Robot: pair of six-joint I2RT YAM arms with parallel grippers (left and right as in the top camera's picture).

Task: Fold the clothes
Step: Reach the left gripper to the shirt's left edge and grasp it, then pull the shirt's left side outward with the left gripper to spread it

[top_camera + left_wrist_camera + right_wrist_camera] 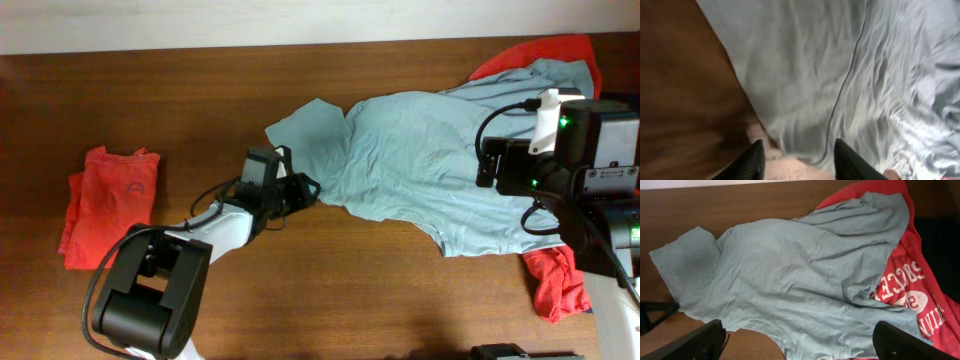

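Orange-red tee (105, 205) at far left of surface (200, 90) looks folded already, so I'd count 1 garment done. Grey-blue tee (420, 150) is the 1 being worked. It lies spread open centre-right but isn't flat: wrinkled, 1 sleeve (308, 125) sticking out to the left, upper right part bunched over a red printed tee (910, 285) underneath. No fold in it that I can see. So approx 1 of 3 done, 2 left, unless sth else is hidden under the pile.

My left gripper (798, 147) is low at the tee's left edge, below that sleeve. Jaws are apart w/ a moderate gap, cloth edge lying btwn them but not pinched, so nothing held. Wrist view is blurry, so I can't tell if the fingertips touch the surface. My right gripper (797, 327) hangs well above the tee on the right side, jaws spread wide, holding nothing.

Left to do, my guess: flatten the grey-blue tee, bring sleeves in, fold over, set it beside the folded 1. Then drag the red printed tee out & do the same. That red 1 shows above & below the grey-blue tee at the right edge, partly under my right arm, so I can't tell how it lies overall.
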